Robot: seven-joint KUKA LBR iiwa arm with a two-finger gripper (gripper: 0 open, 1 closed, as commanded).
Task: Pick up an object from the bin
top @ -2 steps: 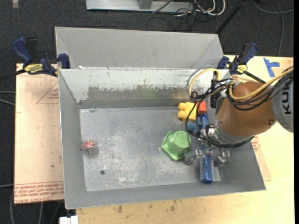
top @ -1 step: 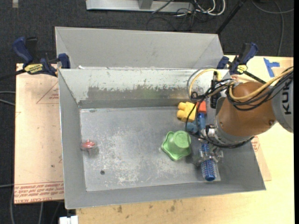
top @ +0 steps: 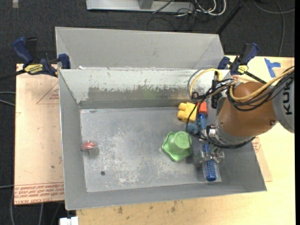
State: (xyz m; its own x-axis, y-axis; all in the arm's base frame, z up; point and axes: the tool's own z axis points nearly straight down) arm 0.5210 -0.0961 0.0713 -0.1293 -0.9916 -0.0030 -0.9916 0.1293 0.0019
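Note:
My gripper (top: pixel 209 154) is down in the bin's right front part, under the arm's orange cover. Directly below it a blue ribbed cylinder (top: pixel 211 171) lies on the floor, its upper end reaching up under the gripper. A green cup-shaped thing (top: pixel 176 146) lies just to the left of the gripper, close to it. Behind the gripper a blue piece (top: pixel 201 123) pokes out beside the cover.
A yellow block (top: pixel 186 110) and an orange piece (top: pixel 202 108) lie by the back wall, right of centre. A small pink thing (top: pixel 89 146) sits far off at the left. The arm's cover and cables hide the bin's right side.

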